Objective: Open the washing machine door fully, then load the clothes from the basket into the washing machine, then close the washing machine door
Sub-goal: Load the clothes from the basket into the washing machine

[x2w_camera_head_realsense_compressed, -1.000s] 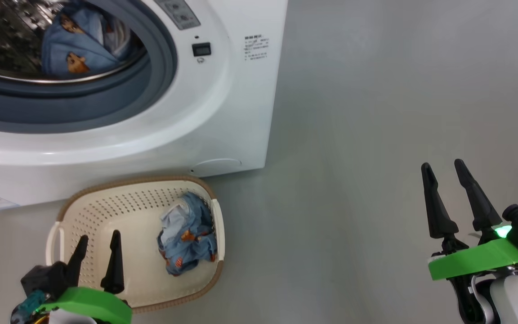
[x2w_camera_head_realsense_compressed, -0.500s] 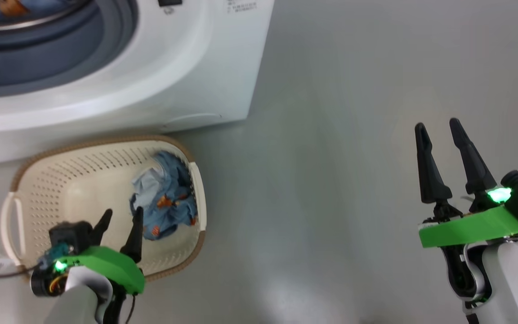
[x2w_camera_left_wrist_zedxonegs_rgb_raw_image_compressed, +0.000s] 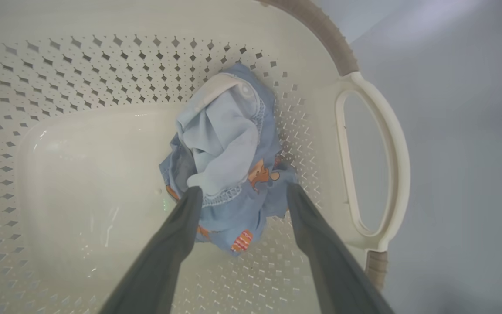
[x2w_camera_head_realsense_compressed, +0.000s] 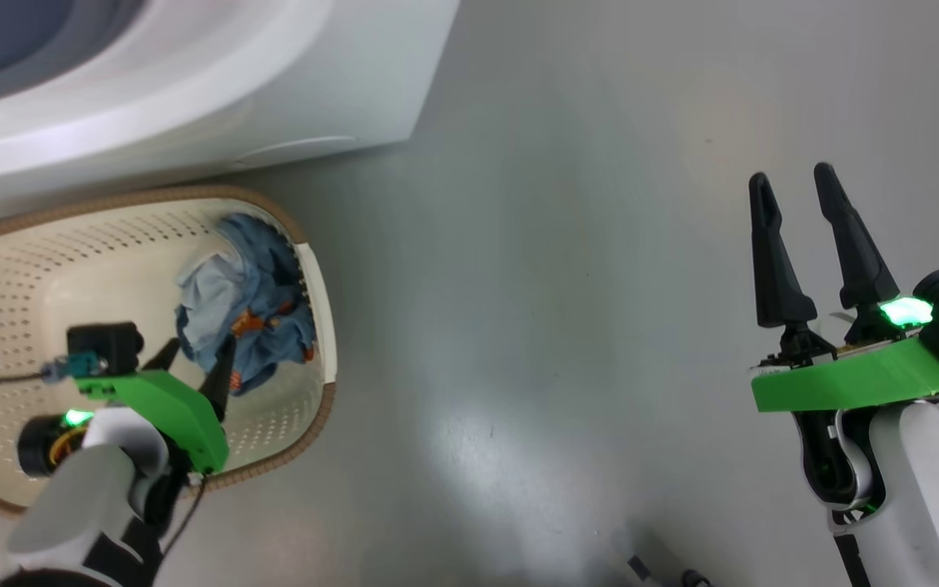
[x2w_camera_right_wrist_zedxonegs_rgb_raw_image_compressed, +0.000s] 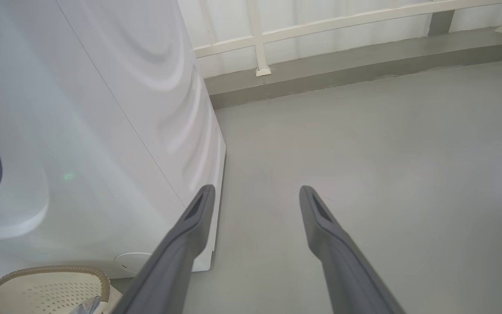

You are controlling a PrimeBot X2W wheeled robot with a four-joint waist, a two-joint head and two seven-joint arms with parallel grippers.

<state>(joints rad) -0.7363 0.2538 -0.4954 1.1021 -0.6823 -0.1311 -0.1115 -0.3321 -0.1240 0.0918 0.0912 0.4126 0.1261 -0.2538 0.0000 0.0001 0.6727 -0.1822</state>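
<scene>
Left wrist view: left end effector (x2w_camera_left_wrist_zedxonegs_rgb_raw_image_compressed: 243, 187), wide open, is bracketing the clothes (x2w_camera_left_wrist_zedxonegs_rgb_raw_image_compressed: 225, 144) in the basket (x2w_camera_left_wrist_zedxonegs_rgb_raw_image_compressed: 103, 65); right end effector (x2w_camera_head_realsense_compressed: 790, 173), also wide, is hovering well apart.

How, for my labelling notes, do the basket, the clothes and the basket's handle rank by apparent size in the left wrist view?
1. basket: largest, running past the picture's edges.
2. clothes: one crumpled bundle inside it.
3. handle: about as tall as the clothes but far narrower, so smallest.
</scene>
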